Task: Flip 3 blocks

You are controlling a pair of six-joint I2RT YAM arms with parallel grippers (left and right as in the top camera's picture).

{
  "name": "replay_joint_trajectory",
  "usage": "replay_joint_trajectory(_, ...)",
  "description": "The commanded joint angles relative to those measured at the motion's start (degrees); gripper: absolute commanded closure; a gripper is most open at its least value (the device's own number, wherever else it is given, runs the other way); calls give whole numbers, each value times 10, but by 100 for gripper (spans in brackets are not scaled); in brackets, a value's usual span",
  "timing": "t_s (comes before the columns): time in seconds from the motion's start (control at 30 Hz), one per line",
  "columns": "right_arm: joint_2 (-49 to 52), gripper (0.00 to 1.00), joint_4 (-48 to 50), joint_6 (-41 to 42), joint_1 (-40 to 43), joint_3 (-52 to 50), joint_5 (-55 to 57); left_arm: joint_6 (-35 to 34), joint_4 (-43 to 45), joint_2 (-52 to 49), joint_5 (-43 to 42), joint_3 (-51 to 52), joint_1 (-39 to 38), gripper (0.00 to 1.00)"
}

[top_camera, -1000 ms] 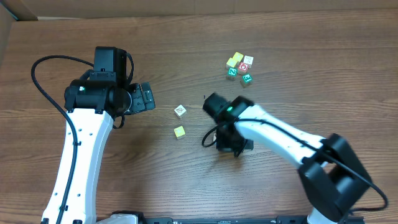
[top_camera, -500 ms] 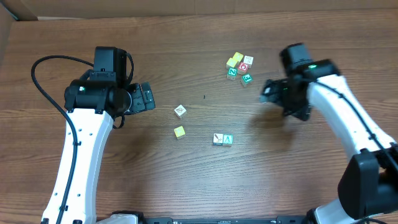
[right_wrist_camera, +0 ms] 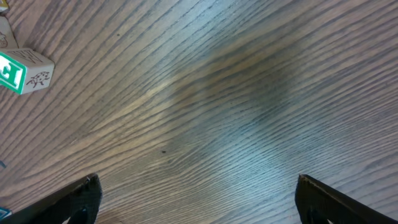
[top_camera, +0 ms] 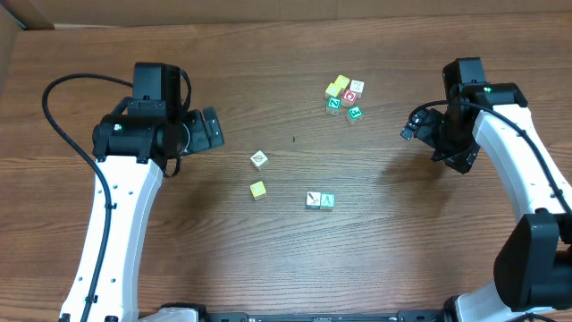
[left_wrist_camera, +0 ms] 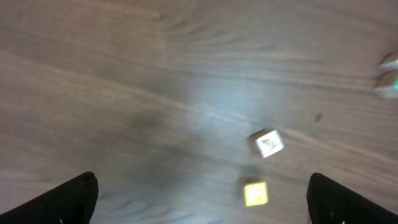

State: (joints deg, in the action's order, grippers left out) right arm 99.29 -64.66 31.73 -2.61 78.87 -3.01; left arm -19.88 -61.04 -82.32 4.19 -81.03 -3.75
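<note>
Only overhead, block pair (top_camera: 320,200); left wrist, white block (left_wrist_camera: 268,144), perhaps lettered.

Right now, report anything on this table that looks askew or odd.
Nothing looks damaged or spilled. Only the white block stands out: seen from overhead it sits turned cornerwise, apart from the yellow block just below it.

You're looking down on a brown wood-grain table (top_camera: 268,277) that fills nearly all of the overhead view. Along its far edge and left corner you'll see a pale cardboard (top_camera: 268,9) strip. Soft light leaves a dull sheen on the grain in both wrist views. One small dark speck (top_camera: 294,139) sits on the wood.
</note>
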Motion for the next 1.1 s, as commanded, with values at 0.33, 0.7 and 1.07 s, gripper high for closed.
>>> replay_joint_trajectory(0.33, -5, 0, 0, -3, 2, 7, -1, -85, -25, -76, -110, 61, -122, 47)
replay_joint_trajectory(0.7, -5, 0, 0, -3, 2, 7, -1, -119, -21, -188, -41, 80, -156, 41)
replay_joint_trajectory(1.07, -5, 0, 0, -3, 2, 7, -1, -119, 30, -223, -56, 122, -166, 43)
